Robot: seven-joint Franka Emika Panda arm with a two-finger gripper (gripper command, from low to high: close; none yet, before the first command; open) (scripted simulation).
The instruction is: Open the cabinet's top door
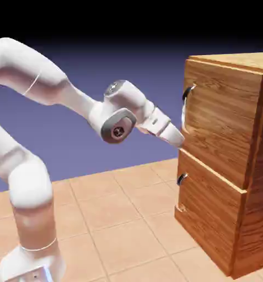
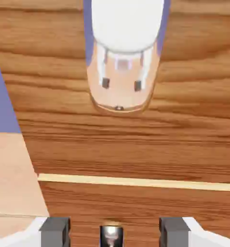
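Note:
The cabinet of orange-brown wood stands at the exterior view's right. Its top door carries a long curved silver bar handle on its left edge. My gripper is right in front of the door, at the lower end of that handle, just above the seam to the lower panel. In the hand view the top door fills the picture, with the shiny handle high up mirroring my hand. My gripper is open, and its grey fingertips stand wide apart, holding nothing.
The lower panel has a similar curved metal bar handle; its upper end shows low between my fingertips, below the pale seam. Tan floor tiles spread before the cabinet. My arm reaches in from the left.

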